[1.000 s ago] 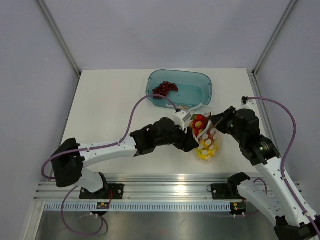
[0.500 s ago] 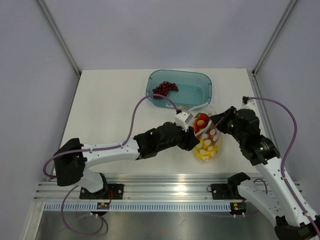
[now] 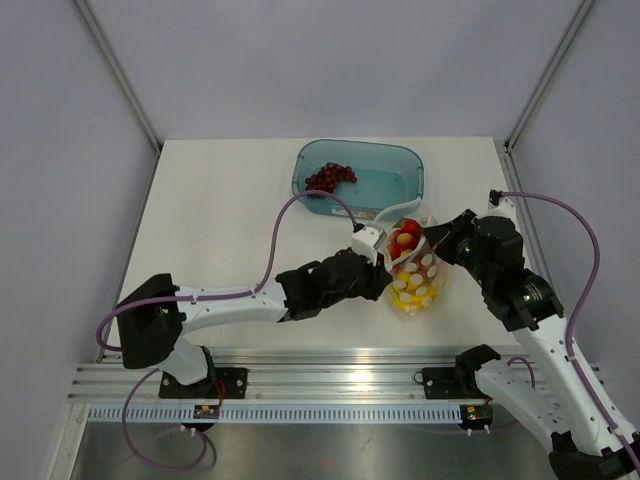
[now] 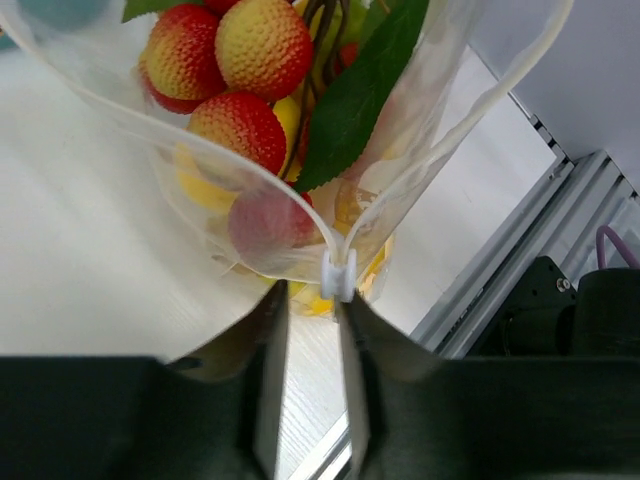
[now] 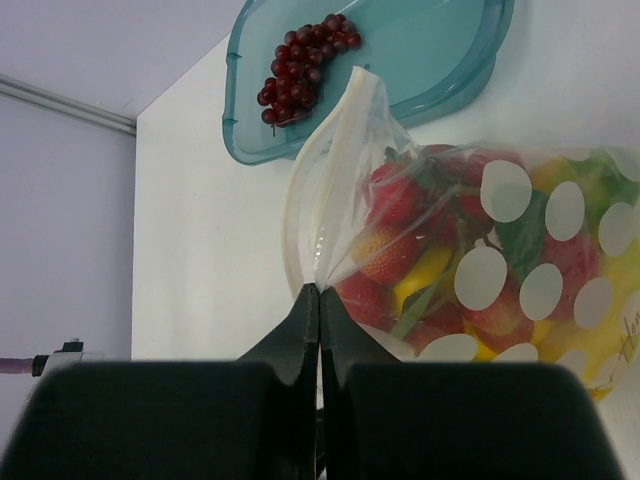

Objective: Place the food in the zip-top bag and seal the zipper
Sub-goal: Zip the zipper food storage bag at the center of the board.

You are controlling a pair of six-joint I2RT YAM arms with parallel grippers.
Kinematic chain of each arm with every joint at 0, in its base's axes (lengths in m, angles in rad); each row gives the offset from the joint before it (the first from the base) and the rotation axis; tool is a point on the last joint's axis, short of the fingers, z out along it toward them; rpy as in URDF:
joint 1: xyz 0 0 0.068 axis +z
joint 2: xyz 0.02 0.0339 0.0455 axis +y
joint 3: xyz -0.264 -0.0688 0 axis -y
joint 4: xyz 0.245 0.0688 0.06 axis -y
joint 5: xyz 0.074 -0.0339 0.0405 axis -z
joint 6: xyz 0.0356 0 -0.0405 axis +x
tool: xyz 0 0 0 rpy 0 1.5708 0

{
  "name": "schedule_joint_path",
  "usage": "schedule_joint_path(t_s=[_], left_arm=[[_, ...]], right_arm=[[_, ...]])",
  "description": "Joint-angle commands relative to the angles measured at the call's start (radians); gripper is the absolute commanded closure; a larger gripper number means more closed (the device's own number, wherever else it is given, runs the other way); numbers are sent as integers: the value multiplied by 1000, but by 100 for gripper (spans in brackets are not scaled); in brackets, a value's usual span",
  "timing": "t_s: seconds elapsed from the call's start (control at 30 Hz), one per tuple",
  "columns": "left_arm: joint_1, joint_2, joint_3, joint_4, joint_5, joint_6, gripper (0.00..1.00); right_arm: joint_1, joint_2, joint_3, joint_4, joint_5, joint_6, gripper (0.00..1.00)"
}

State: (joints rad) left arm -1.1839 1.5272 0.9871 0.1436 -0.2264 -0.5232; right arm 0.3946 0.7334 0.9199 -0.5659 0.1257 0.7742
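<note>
Two pairs: right jaws pinch zipper (image 5: 338,150); left jaws (barely apart) by slider (image 4: 338,275).

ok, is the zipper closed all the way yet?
No: the left wrist view shows the zipper split into two strips above the slider, lychees showing between them.

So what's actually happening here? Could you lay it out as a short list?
Bag: clear with white dots, between the two grippers
Inside: lychees, leaves, yellow fruit
Zipper: mouth open, slider at one end
Left gripper: fingertips at the slider, narrow gap, grip unclear
Right gripper: pinched shut on the bag's mouth edge
Tray: blue, behind the bag, holds grapes
</note>
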Motion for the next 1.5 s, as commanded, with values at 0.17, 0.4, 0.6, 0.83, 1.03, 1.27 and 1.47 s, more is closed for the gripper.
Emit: schedule_joint_path(t_s=[0.17,0.4,0.6,0.83,1.03,1.27,1.47], left_arm=[[-2,-77,51,-1,-134,9,100],[17,-156,-5,36,-149,25,100],[20,-154,15,-65,-122,-23,56],[17,-182,-90,57,-65,-74,25],[15,-157,-134,129,-53,-95,25],[17,-135,-139,152,-59,-92,24],[29,-76,-96,139,-73,-89,25]], right_arm=[[1,-20,43,69,25,2,100],[1,-31,17,83,12,22,100],[3,-25,17,101,17,27,100],[1,-5,16,118,31,28,100],[1,15,-26,194,54,91,100],[3,100,-55,279,32,166,100],[1,107,-46,301,45,172,100]])
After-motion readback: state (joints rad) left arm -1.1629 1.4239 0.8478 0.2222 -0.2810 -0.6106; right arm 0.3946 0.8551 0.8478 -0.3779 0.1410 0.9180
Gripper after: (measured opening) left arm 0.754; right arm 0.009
